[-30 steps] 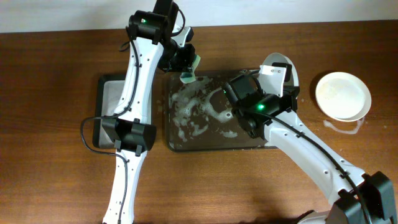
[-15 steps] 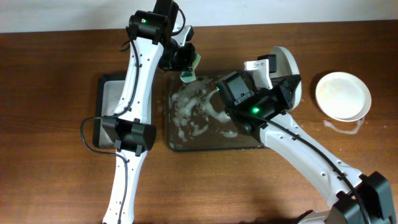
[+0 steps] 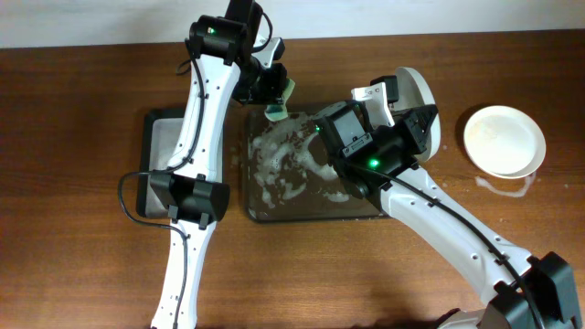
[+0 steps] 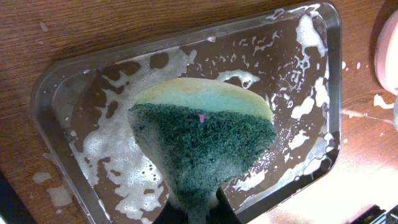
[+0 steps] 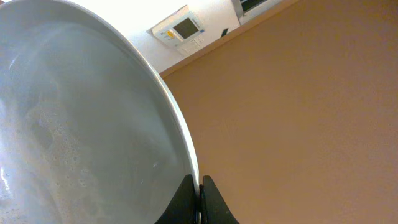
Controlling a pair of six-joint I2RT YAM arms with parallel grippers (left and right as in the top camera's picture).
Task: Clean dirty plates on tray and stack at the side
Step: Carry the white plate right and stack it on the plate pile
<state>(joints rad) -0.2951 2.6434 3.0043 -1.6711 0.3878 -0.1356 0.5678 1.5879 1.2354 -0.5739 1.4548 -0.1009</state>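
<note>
In the overhead view my right gripper (image 3: pixel 402 108) holds a white plate (image 3: pixel 422 91) tilted up on its edge above the right end of the dark brown tray (image 3: pixel 302 208). The right wrist view shows that wet plate (image 5: pixel 81 137) with its rim clamped between my shut fingertips (image 5: pixel 199 185). A second white plate (image 3: pixel 505 140) lies flat on the table at the right. My left gripper (image 3: pixel 272 91) hovers over the tray's far edge, shut on a green and yellow sponge (image 3: pixel 279 108). In the left wrist view the sponge (image 4: pixel 205 137) hangs over the foamy tray (image 4: pixel 43 118).
A black rectangular tub (image 3: pixel 155 137) sits left of the tray, partly under my left arm. A small wet patch (image 3: pixel 503 187) lies on the wood in front of the flat plate. White foam (image 3: pixel 292 164) covers much of the tray floor.
My right wrist has turned and risen, tipping the held plate more steeply on edge above the tray's right end. The left arm and sponge have stayed put.
</note>
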